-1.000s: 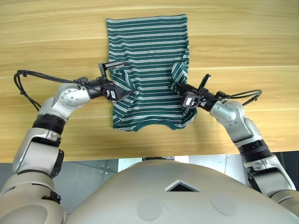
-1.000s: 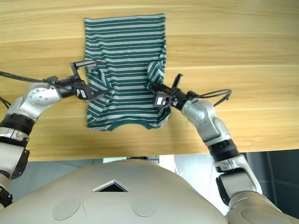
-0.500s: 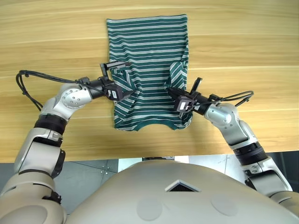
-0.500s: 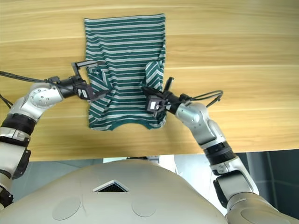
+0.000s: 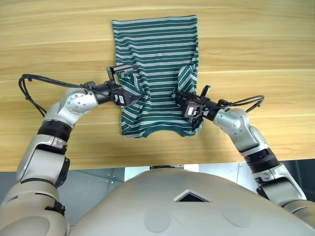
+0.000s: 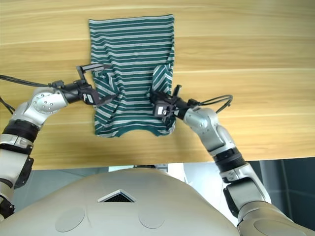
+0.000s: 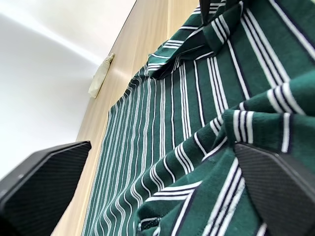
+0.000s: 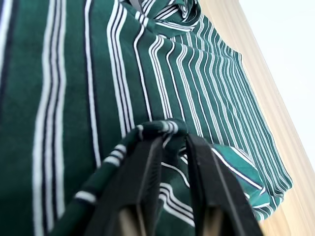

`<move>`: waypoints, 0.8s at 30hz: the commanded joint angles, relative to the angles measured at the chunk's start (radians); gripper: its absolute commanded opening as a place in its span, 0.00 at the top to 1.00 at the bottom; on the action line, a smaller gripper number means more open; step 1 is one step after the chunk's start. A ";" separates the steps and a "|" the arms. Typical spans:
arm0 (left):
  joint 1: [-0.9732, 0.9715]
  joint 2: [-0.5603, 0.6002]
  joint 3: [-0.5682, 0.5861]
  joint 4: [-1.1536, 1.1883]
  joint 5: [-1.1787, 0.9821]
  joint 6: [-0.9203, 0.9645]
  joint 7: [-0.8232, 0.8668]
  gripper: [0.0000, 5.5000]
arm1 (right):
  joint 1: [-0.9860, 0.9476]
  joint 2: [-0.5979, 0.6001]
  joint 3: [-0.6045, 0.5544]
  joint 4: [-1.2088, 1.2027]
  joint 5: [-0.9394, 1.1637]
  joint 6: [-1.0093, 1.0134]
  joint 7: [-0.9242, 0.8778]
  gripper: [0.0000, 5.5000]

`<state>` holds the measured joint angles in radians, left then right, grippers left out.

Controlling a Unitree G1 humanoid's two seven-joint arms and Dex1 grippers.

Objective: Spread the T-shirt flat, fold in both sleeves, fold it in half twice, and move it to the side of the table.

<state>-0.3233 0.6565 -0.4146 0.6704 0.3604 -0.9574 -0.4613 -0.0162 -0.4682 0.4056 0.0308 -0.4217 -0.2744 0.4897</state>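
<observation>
The green-and-white striped T-shirt lies on the wooden table, its collar end toward the near edge and its hem far. The near half is bunched, with the right sleeve folded in. My left gripper stands open at the shirt's left side, near the sleeve. One of its fingers is down at the cloth and the other is raised, with rumpled fabric between them. My right gripper is over the shirt's right side. It is shut on a pinched ridge of the striped cloth.
The table's near edge runs just below the collar. Bare wood stretches to both sides of the shirt and beyond its hem. Black cables loop off both forearms. A small pale object lies far off on the table.
My right gripper has carried its pinch of cloth inward over the shirt, toward the middle. The left gripper has barely shifted.
</observation>
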 commanded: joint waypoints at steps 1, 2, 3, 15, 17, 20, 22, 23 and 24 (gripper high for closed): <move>0.034 -0.005 -0.037 0.033 0.053 0.028 -0.031 0.02 | 0.006 0.023 -0.027 -0.074 0.153 -0.049 0.039 0.71; 0.035 -0.004 -0.037 0.032 0.053 0.027 -0.031 0.02 | 0.019 0.022 -0.036 -0.111 0.204 -0.059 0.057 0.67; 0.036 -0.004 -0.037 0.032 0.052 0.027 -0.031 0.02 | 0.028 0.019 -0.048 -0.141 0.248 -0.062 0.069 0.64; 0.041 -0.006 -0.038 0.026 0.050 0.027 -0.031 0.02 | 0.146 -0.184 -0.345 -0.089 0.286 -0.101 0.037 0.28; 0.043 -0.004 -0.037 0.027 0.049 0.028 -0.029 0.02 | 0.186 -0.204 -0.309 -0.090 0.247 -0.119 0.058 0.20; 0.041 -0.006 -0.037 0.032 0.050 0.026 -0.027 0.02 | 0.250 -0.227 -0.246 -0.096 0.202 -0.166 0.096 0.11; 0.040 -0.005 -0.037 0.033 0.051 0.026 -0.027 0.02 | 0.276 -0.237 -0.225 -0.115 0.203 -0.190 0.115 0.07; 0.040 -0.005 -0.036 0.033 0.051 0.026 -0.026 0.02 | 0.284 -0.241 -0.218 -0.123 0.207 -0.199 0.124 0.03; 0.041 -0.004 -0.036 0.033 0.051 0.026 -0.026 0.02 | 0.289 -0.242 -0.214 -0.129 0.209 -0.205 0.129 0.02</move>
<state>-0.3196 0.6555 -0.4155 0.6711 0.3560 -0.9569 -0.4606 0.2644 -0.6898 0.1787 -0.0808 -0.2139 -0.4683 0.5978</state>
